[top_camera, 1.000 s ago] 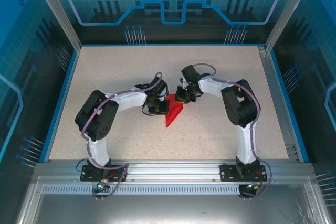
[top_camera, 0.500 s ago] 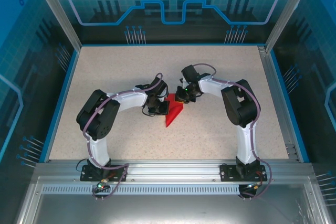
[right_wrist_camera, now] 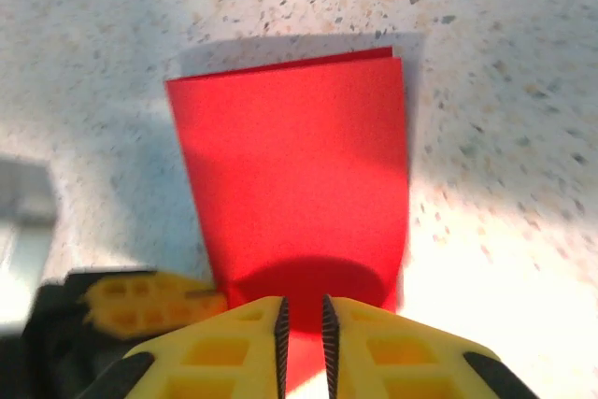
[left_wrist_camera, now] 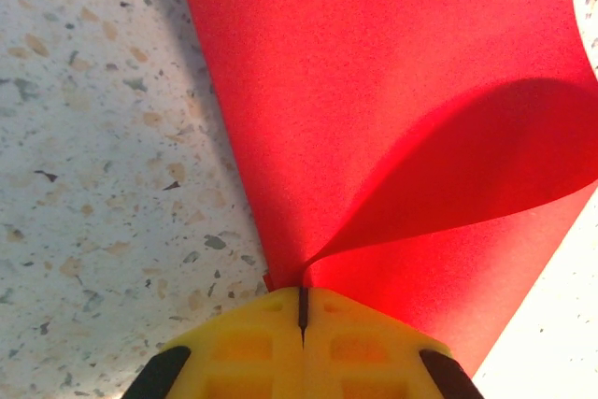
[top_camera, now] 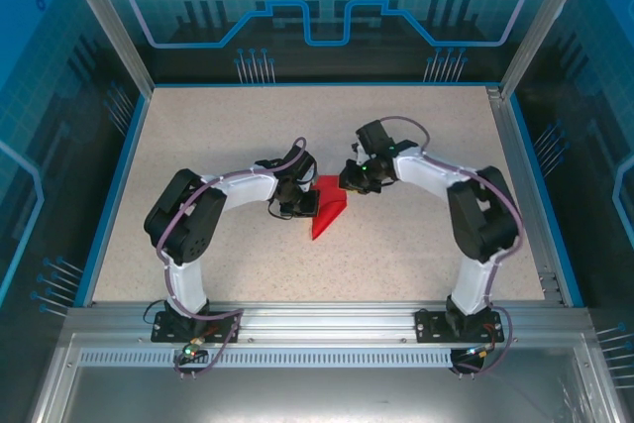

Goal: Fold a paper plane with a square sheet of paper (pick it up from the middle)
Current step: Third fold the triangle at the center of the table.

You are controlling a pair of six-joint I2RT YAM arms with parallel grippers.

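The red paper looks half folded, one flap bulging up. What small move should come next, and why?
Probably the right gripper should ease down and press the flap flat. The left gripper is shut on the square sheet of paper, whose upper layer bows up uncreased, while the right one hovers over it, a slim gap between its fingers.

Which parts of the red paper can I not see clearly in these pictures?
Top view: the paper is too small to show its folds; the left gripper covers one side.
Left wrist view: the top edge cuts off the paper.
Right wrist view: the right gripper hides the paper's near edge.
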